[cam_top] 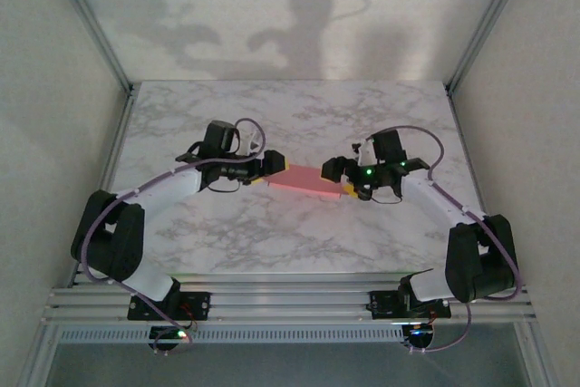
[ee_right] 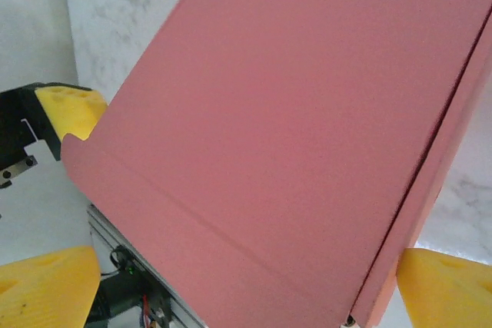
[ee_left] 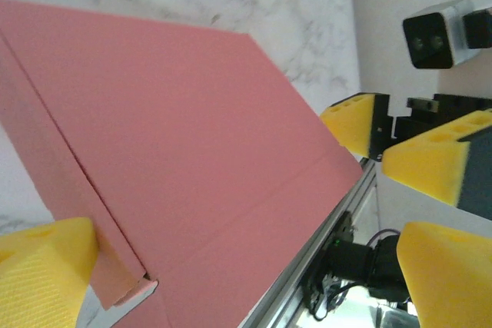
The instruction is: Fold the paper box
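The paper box [cam_top: 308, 178] is raised pink face up above the middle of the marble table [cam_top: 227, 242], directly between the two arms. Its long axis is running from upper left to lower right in the top view, and each end is pointing into a gripper. The left gripper [cam_top: 270, 168] is sitting at the box's left end and the right gripper [cam_top: 340, 180] at its right end, so both are about equally near.

From the left wrist, the left gripper [ee_left: 246, 266] is standing spread wide, straddling the end of the box [ee_left: 192, 136]. One yellow finger [ee_left: 38, 282] is sitting just beside a narrow side flap [ee_left: 54, 174] that is bending along a crease, and the other finger is hanging well clear of the pink sheet. Whether the near finger is actually touching that flap is hard to judge from this angle.

From the right wrist, the right gripper [ee_right: 246, 289] is likewise spread wide around the opposite end of the box [ee_right: 292, 128], pinching nothing. One finger [ee_right: 446, 286] is just beside the folded edge.

The box is the only container here, and it is looking mostly flat and unformed, holding nothing. The coming move is probably turning on that long side flap, which is running lengthwise between the two grippers.
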You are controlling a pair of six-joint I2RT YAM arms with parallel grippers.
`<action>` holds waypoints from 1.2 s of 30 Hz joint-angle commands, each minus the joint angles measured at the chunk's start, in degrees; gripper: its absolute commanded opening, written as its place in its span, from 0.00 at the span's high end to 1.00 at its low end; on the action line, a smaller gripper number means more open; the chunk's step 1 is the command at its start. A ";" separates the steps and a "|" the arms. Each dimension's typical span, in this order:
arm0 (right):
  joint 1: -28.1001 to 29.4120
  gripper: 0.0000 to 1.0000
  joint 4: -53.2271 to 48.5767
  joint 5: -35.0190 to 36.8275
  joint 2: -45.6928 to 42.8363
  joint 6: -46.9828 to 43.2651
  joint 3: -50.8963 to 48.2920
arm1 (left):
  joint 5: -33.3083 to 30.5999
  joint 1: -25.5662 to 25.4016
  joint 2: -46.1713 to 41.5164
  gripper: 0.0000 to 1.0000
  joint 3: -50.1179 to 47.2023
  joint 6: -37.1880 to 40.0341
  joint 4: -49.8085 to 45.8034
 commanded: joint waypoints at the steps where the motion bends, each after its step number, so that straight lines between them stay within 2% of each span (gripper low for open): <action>1: -1.06 0.01 -1.12 -2.76 -0.68 -1.22 3.52 | 3.77 0.10 -1.54 0.01 2.27 -1.97 2.79; 12: -3.86 0.01 -1.08 -2.65 1.12 -0.08 7.36 | 3.12 0.49 -0.66 0.01 3.70 -2.83 2.90; 26: -3.83 0.01 0.59 -3.95 3.43 0.32 6.28 | 2.16 0.49 1.50 0.01 1.87 -2.93 4.06; 36: -3.83 0.01 0.51 -3.42 3.96 -0.88 6.06 | -1.44 0.49 1.78 0.01 1.74 -0.76 1.24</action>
